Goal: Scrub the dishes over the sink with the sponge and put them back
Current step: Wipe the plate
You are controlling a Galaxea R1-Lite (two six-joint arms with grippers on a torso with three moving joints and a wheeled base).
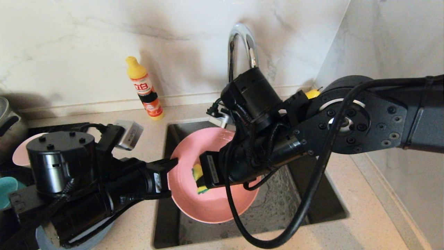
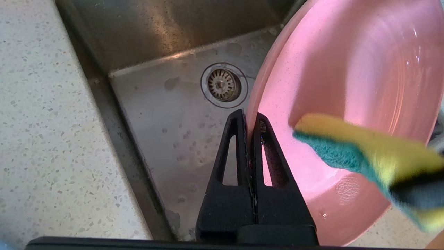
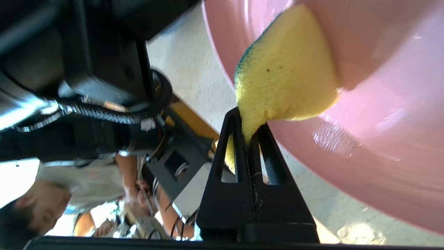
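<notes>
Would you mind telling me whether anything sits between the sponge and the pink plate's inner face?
Nothing visible does: the sponge, pinched by the right gripper, already presses against the salmon-pink plate, held over the sink by the left gripper.

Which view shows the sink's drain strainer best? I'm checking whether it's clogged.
The left wrist view: the drain strainer sits unobstructed on the sink floor beside the salmon-pink plate. In the head view the plate and the arms hide it. The right wrist view shows none of it.
</notes>
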